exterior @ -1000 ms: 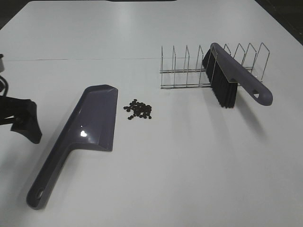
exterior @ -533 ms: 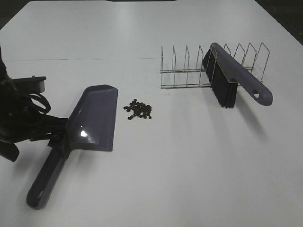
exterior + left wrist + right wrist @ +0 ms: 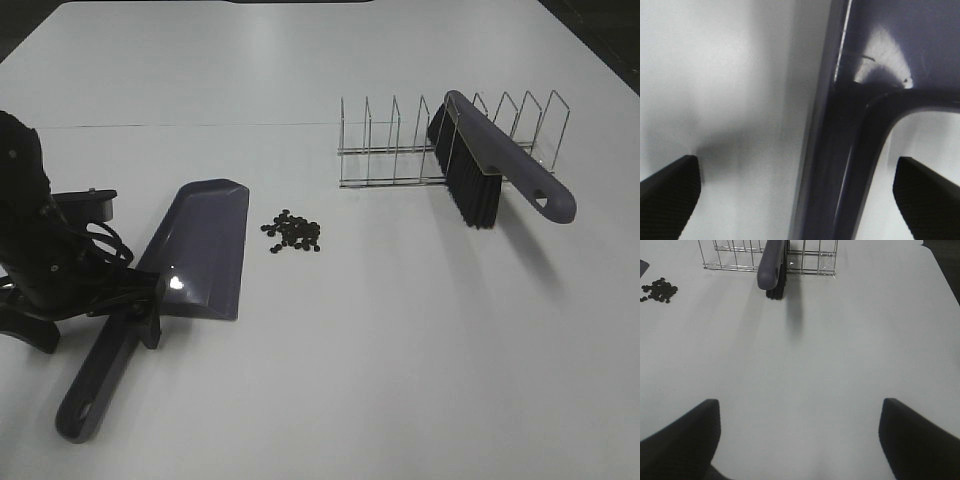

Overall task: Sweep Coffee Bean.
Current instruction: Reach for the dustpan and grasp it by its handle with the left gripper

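Two fingertips of your left gripper (image 3: 797, 192) stand apart, straddling the handle neck of the long purple-grey plastic dustpan (image 3: 200, 250), probably ready to clamp and steady it. The small heap of dark coffee bean (image 3: 292, 231) pellets lies just beside the pan, at its three o'clock. Toward two o'clock from the heap, the purple black-bristled brush (image 3: 500, 165) leans in the wire rack (image 3: 390, 150). Your right gripper (image 3: 800, 440) hangs spread over the bare white table (image 3: 400, 350). Nothing seems to block the sweep path.

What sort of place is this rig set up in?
Probably a lab test bench, not a home: a plain white table staged with a dustpan, a small pile of coffee beans, and a brush propped in a wire rack.
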